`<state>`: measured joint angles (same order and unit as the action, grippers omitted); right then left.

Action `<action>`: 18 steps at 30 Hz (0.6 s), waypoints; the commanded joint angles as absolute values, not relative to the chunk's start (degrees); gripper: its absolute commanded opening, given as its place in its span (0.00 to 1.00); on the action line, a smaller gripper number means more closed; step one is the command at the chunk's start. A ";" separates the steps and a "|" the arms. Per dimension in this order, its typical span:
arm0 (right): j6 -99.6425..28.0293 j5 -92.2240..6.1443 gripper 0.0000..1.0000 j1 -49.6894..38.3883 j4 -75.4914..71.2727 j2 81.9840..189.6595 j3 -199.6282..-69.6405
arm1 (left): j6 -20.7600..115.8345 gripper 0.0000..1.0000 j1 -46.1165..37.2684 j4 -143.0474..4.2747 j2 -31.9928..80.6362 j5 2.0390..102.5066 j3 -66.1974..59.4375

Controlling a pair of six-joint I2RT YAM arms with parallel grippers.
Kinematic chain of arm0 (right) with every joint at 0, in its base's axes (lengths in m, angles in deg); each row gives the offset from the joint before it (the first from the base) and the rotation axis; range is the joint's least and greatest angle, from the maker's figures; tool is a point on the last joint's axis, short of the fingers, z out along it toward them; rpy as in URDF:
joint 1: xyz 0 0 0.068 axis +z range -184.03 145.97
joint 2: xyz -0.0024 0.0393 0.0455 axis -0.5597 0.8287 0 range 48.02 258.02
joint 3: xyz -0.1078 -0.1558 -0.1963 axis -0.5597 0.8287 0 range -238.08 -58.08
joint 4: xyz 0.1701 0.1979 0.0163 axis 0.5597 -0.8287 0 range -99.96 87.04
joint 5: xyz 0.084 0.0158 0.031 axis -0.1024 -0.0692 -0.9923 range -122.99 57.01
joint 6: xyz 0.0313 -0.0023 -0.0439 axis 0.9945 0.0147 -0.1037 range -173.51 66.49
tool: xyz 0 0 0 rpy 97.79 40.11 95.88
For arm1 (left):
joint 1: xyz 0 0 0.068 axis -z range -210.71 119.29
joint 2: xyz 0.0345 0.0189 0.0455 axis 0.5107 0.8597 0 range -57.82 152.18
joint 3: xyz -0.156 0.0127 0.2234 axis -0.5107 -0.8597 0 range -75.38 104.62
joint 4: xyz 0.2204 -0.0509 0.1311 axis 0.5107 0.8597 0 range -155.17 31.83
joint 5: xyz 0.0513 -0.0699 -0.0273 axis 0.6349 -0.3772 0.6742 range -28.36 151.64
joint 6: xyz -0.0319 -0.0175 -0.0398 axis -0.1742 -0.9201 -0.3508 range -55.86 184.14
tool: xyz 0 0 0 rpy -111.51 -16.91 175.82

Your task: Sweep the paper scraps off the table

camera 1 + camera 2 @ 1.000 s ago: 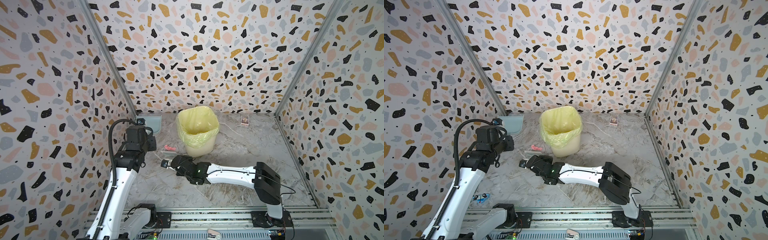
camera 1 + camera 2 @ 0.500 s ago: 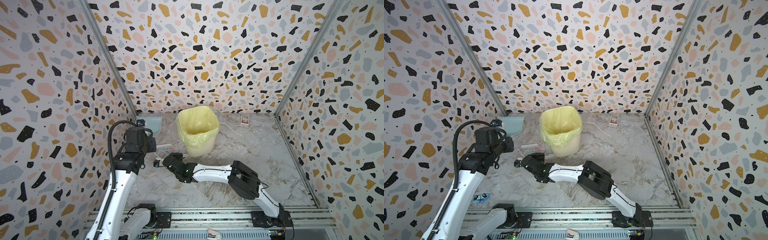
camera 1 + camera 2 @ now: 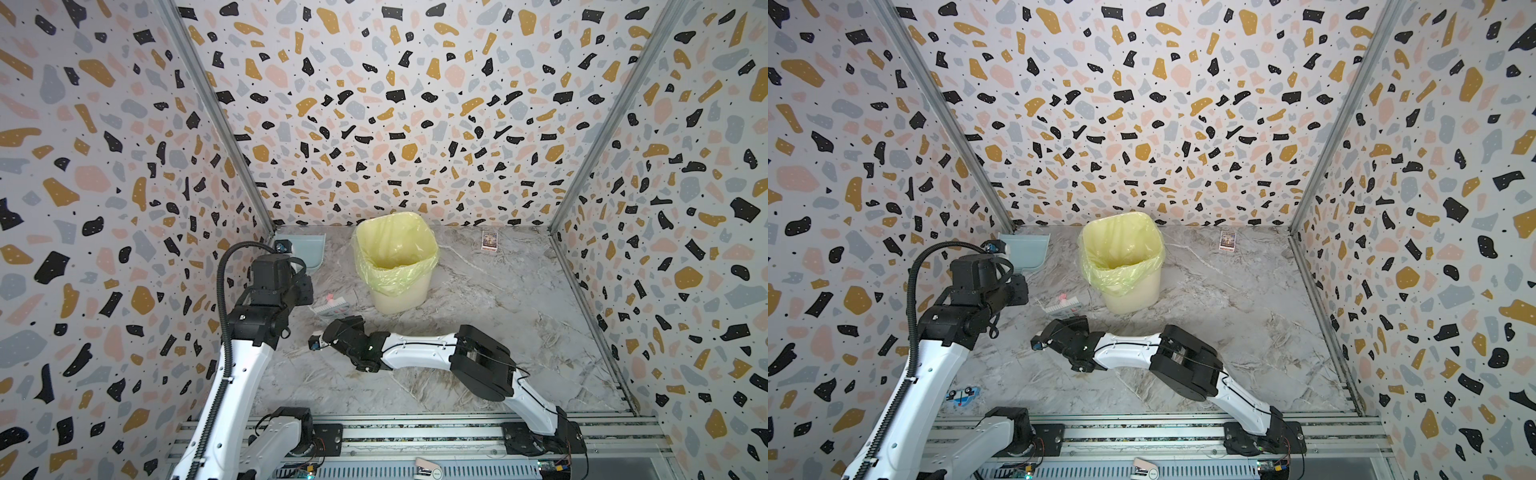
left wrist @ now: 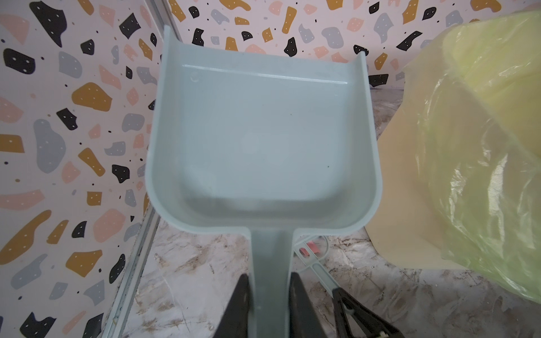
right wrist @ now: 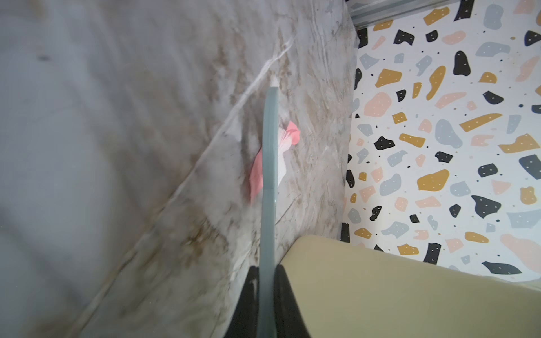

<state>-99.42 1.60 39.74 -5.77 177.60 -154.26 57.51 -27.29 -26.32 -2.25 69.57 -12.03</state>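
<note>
We see one pink scrap [image 5: 293,133]; right gripper [image 5: 267,272] clamps one brush [image 5: 270,164], left gripper [image 4: 270,295] one dustpan [image 4: 263,140]; brush has moved onto scrap

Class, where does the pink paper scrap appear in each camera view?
In a top view: pink paper scrap left of the bin.
In a top view: scrap, same place.
Left wrist: scrap beside the dustpan handle.
Right wrist: scrap partly behind the brush.
Shared landmark: the bin.
</note>
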 commanded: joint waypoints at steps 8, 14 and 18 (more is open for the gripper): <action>-86.94 -5.48 0.00 51.03 -27.16 158.44 -139.64 | 57.38 0.00 -27.65 -29.59 -2.75 67.37 -14.45; -79.30 -4.40 0.00 52.98 -37.09 152.85 -140.70 | 56.50 0.00 -27.68 -30.75 -3.03 65.53 -15.81; -76.42 -2.36 0.00 52.80 -40.02 151.04 -144.39 | 56.48 0.00 -27.65 -30.51 -3.00 65.29 -15.49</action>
<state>-81.54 -3.60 53.25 -33.75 153.99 -140.71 56.99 -27.29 -28.06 -2.27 66.38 -15.50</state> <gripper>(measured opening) 0.094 0.205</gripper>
